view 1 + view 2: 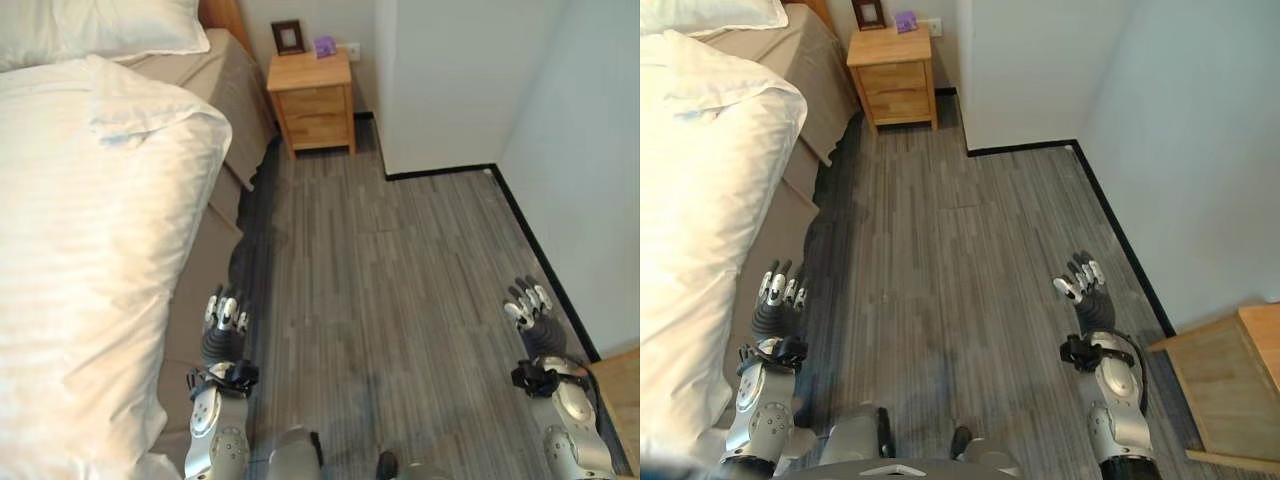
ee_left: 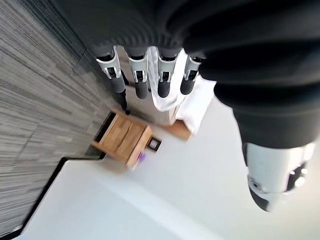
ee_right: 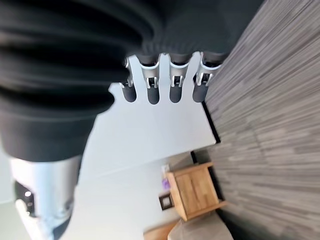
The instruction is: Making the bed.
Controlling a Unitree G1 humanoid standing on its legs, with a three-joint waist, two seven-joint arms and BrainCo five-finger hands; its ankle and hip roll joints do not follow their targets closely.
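Observation:
A white striped duvet (image 1: 90, 250) lies bunched over the bed at the left, its edge folded back from the taupe sheet (image 1: 205, 270) on the bed's side. White pillows (image 1: 95, 25) rest at the head. My left hand (image 1: 224, 325) hangs low beside the bed's edge, fingers straight, holding nothing. My right hand (image 1: 530, 308) hangs over the floor near the right wall, fingers straight and empty. The left wrist view shows straight fingers (image 2: 142, 82) with the duvet beyond; straight fingers (image 3: 152, 87) show in the right wrist view too.
A wooden nightstand (image 1: 313, 100) with a picture frame (image 1: 288, 37) and a small purple thing stands by the bed's head. A white wall corner (image 1: 440, 90) juts out to the right of it. Grey plank floor (image 1: 390, 280) runs between bed and wall. A wooden piece of furniture (image 1: 1230, 380) sits at the right.

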